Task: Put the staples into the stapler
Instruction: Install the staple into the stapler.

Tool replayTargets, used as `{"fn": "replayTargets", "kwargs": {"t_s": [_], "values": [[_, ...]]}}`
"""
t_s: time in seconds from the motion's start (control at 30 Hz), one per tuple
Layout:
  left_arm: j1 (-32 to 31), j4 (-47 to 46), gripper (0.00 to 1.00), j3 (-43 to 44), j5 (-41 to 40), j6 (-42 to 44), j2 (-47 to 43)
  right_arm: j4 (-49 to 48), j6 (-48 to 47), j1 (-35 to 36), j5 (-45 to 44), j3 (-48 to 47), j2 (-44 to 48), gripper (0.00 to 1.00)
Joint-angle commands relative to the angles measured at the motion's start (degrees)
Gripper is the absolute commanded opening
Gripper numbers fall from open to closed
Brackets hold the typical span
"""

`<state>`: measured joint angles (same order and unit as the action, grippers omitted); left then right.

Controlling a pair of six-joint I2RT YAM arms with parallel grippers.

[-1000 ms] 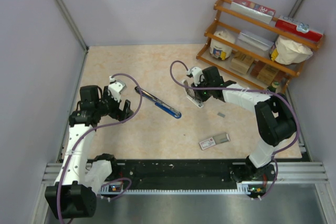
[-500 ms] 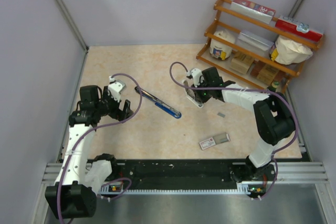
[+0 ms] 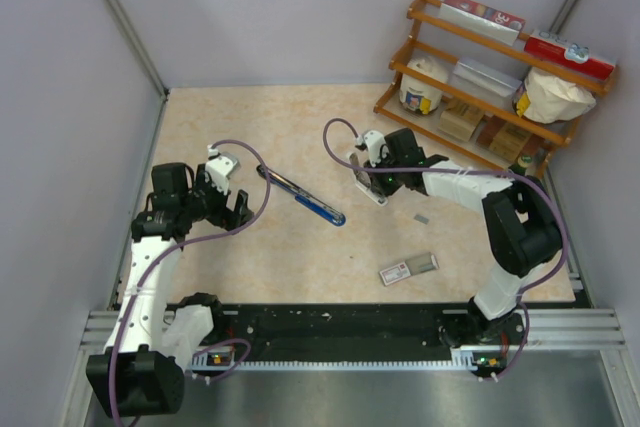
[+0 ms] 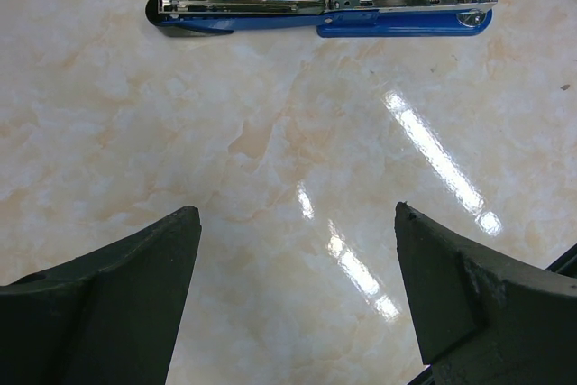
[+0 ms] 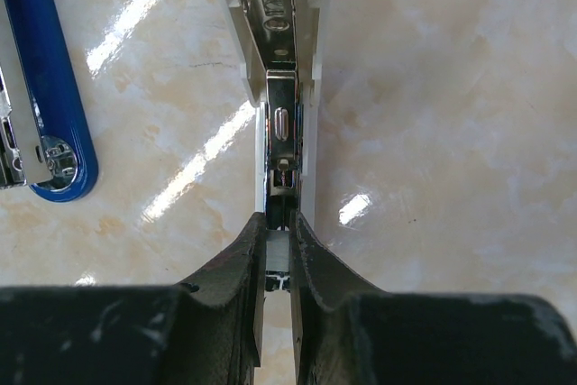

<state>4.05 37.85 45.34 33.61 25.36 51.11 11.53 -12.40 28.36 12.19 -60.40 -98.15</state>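
At table (image 3: 250,127) centre, the blue stapler (image 3: 300,197) is laid fully open and flat on a diagonal, black end far-left, blue end near-right. It is touched by neither gripper. In the left wrist view it is seen lying crosswise ahead of the fingers (image 4: 117,286), metal channel up.

Left gripper (image 3: 235,205): jaws spread wide, nothing between them, held over bare table left of the stapler and apart from it.

Right gripper (image 5: 278,223): jaws drawn almost together, pinched on the near end of the white stapler (image 5: 281,123). That one is also opened, with its metal channel exposed. It is set just right of the blue stapler's blue end, the two not touching.

Red-and-white box (image 3: 408,268): placed toward the near edge, right of centre, grey tray slid partly out. Whether staples are in the tray cannot be told.

A short grey strip (image 3: 421,217) is seen on the table between the white stapler and the box; too small to identify.

A wooden shelf (image 3: 396,67) with assorted packages is stood in the far-right corner.
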Motion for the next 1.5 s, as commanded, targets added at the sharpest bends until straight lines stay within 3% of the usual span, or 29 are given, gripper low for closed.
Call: {"fn": "replayTargets", "kwargs": {"t_s": [0.0, 1.47], "values": [[0.5, -2.1, 0.92, -0.3, 1.5, -0.5, -0.9, -2.7, -0.7, -0.1, 0.6, 0.0, 2.0, 0.12], [1.0, -2.3, 0.92, -0.7, 2.1, -0.2, -0.8, -6.1, -0.8, -1.6, 2.5, 2.4, 4.3, 0.14]]}}
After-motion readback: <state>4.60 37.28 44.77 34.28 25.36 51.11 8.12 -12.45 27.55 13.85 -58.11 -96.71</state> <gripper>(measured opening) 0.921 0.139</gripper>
